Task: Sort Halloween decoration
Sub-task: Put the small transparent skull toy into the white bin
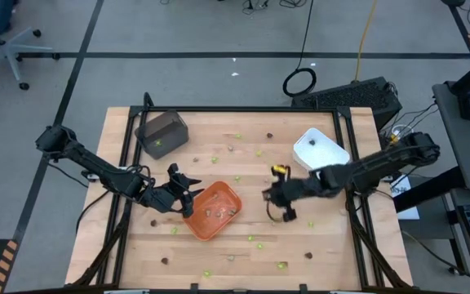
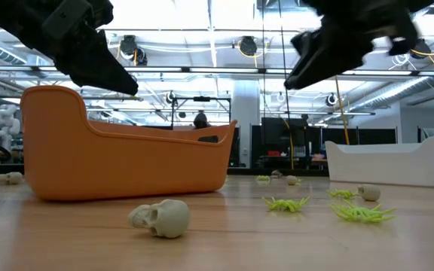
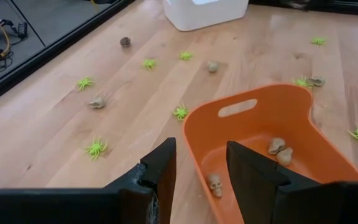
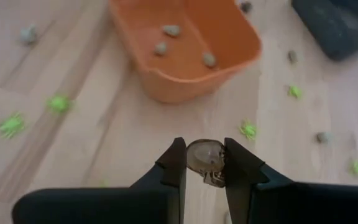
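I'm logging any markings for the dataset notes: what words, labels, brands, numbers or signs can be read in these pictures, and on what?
None: no readable text shows in any view.
Orange tray, white tray, dark grey tray: no lettering visible on any of them.
Arms and both tools: no label visible.
Room behind the table in the low view: anything there is too small to read.

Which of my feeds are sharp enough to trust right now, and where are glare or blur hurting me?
Left wrist view: sharp, the orange tray and skulls inside read clearly. Right wrist view: the skull in the right gripper is crisp, but the table behind is blurred. Low view: bright ceiling lights backlight both arms into silhouettes; the near skull stays clear. High view: evenly lit, pieces tiny.
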Motion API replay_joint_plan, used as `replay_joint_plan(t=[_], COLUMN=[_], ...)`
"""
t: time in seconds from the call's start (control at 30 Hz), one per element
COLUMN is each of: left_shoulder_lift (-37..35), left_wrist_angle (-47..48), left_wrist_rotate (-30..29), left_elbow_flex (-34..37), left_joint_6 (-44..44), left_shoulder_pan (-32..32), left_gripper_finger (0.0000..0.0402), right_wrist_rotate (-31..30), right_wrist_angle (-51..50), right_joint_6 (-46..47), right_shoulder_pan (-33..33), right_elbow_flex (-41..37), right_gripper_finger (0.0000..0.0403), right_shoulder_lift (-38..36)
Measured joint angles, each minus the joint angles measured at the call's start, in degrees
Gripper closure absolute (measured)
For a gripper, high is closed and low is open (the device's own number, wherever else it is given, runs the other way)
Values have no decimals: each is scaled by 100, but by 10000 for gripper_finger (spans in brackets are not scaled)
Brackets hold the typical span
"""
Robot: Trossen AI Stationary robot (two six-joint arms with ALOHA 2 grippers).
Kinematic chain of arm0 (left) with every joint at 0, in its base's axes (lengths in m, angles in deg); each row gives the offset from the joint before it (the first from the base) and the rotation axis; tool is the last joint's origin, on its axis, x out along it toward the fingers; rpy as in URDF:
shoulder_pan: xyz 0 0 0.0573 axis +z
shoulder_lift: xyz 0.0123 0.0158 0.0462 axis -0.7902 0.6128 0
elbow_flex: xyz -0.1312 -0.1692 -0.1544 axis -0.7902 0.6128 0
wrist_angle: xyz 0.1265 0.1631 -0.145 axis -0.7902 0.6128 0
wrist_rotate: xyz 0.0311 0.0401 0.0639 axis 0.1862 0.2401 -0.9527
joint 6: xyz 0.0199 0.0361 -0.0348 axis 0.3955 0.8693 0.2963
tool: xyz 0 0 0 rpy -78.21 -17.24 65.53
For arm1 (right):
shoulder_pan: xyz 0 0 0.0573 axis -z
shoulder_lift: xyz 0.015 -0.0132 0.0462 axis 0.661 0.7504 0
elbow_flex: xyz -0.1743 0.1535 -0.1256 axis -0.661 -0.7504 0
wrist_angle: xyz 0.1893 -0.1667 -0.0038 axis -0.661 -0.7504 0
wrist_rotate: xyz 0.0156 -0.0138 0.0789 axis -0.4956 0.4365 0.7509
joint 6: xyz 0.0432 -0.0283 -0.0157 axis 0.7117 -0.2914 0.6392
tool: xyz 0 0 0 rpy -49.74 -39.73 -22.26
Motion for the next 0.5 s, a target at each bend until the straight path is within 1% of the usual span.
replay_joint_plan(t=[0.2, 0.3, 0.4, 0.5], left_shoulder_lift=[0, 0, 0, 0], left_wrist_angle=[-51, -52, -54, -56], left_wrist_rotate=[0, 0, 0, -2], left_elbow_flex=[0, 0, 0, 0], left_joint_6=[-2, -2, -3, -4], left_shoulder_pan=[-1, 0, 0, 11], left_gripper_finger=[258, 258, 258, 258], right_wrist_rotate=[-708, -945, -975, -982], right_wrist_angle=[7, 122, 337, 656], right_joint_6=[-40, -41, -95, -608], right_shoulder_pan=[-571, -748, -845, -904], right_elbow_flex=[0, 2, 2, 2], right_gripper_finger=[355, 355, 355, 355], right_shoulder_lift=[115, 246, 456, 704])
